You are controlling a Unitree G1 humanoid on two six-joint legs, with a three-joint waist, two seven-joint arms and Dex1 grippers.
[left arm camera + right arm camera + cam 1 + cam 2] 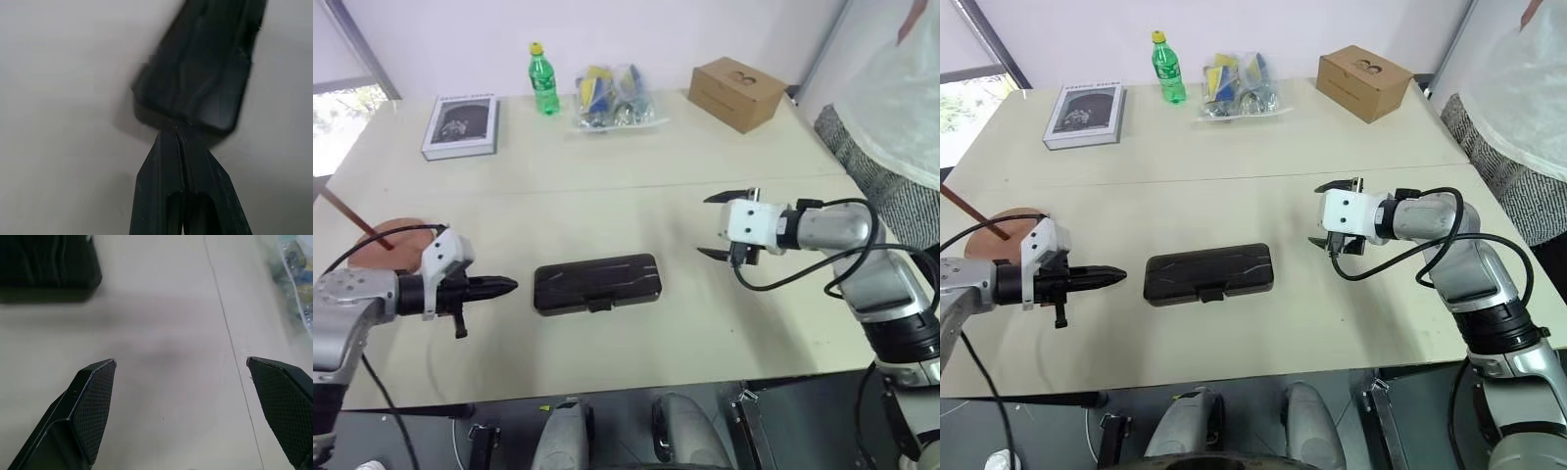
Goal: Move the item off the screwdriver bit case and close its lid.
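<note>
The screwdriver bit case (596,283) lies flat in the middle of the table, its dark lid (1207,266) down and a small latch (598,305) on the near edge. Nothing rests on it. The item (396,235), a reddish-brown wooden stand, sits at the far left with its thin stem (347,211) slanting up and away. My left gripper (509,286) is shut and empty, pointing at the case's left end from a short gap; the left wrist view shows the case (200,73) just past the fingertips. My right gripper (707,226) hangs open and empty to the right of the case.
Along the table's far side stand a book (460,125), a green bottle (543,78), a clear bag of small items (612,96) and a tan cardboard box (736,92). A white plastic bag or cover hangs at the right edge.
</note>
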